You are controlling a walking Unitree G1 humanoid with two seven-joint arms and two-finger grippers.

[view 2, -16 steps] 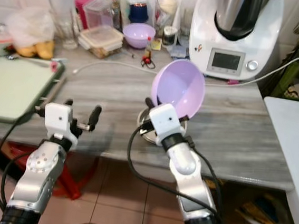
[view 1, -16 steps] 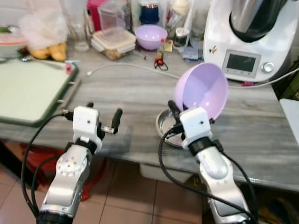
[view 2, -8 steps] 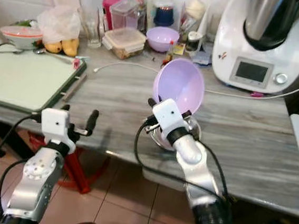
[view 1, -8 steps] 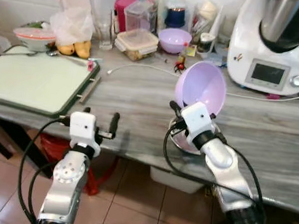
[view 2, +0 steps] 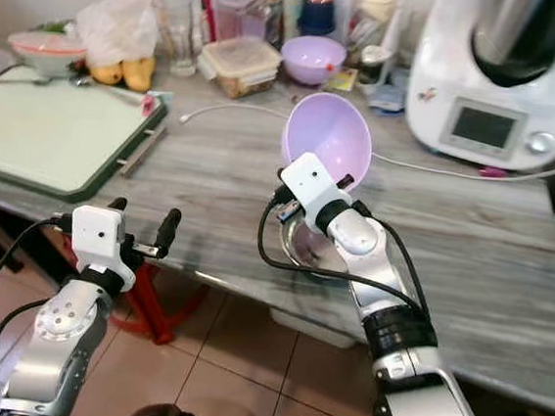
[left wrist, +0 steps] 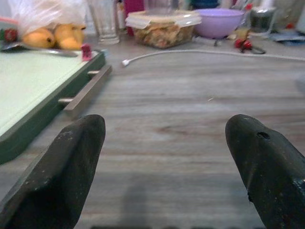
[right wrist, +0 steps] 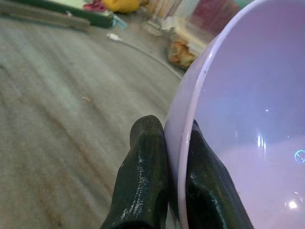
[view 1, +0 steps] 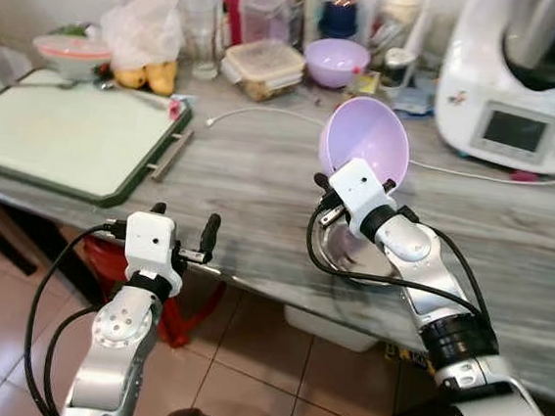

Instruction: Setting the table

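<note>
Carrying a bowl to be set down.
Right gripper (right wrist: 172, 181) pinches the rim of the lilac bowl (view 1: 365, 150), held tilted above a metal dish (view 1: 351, 257); left gripper (view 1: 183, 228) hangs spread, empty; next, probably level and lower it.

Head stereo looks down at counter (view 1: 261, 177); wrist cameras close, low.
</note>
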